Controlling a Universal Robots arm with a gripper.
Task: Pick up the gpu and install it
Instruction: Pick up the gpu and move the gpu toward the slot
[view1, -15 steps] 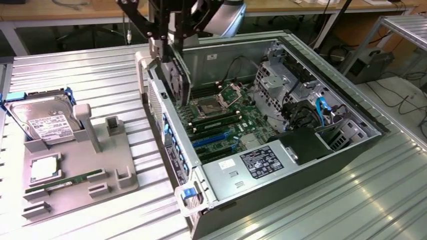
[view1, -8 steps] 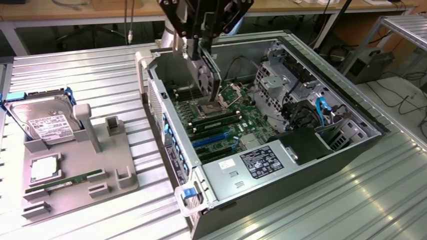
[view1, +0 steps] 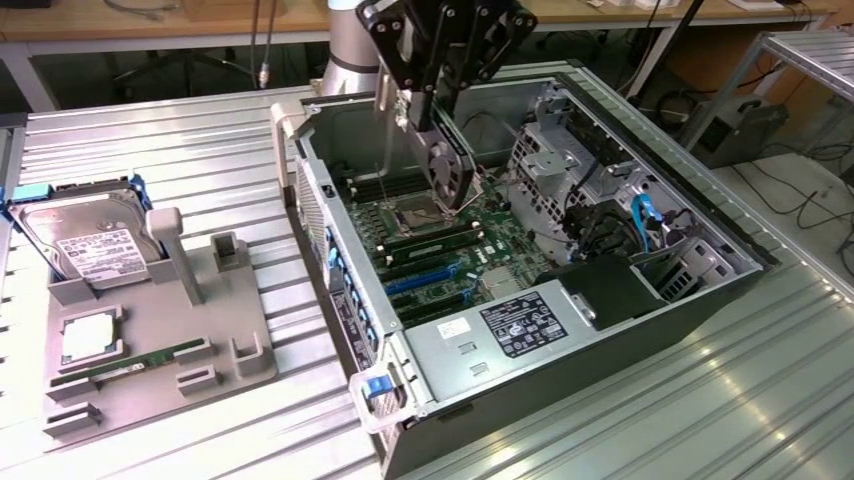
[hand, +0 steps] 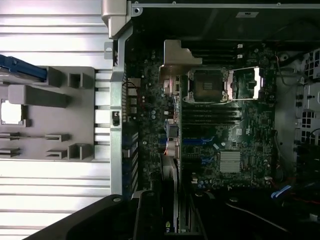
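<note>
Black and edge-down, the gpu hangs clamped in the tool inside the open computer case, just above the motherboard near the CPU socket. Pickup looks done; seating it in a slot remains.

Black gpu, green motherboard, grey tray, blue slots

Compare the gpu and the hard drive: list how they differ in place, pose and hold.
Place: the gpu hangs over the motherboard inside the open case; the hard drive sits in the grey holder outside it.
Pose: the gpu is upright, edge down; the hard drive leans back, label showing.
Hold: the gripper grips the gpu; the hard drive rests free.
Both are flat rectangles.
</note>
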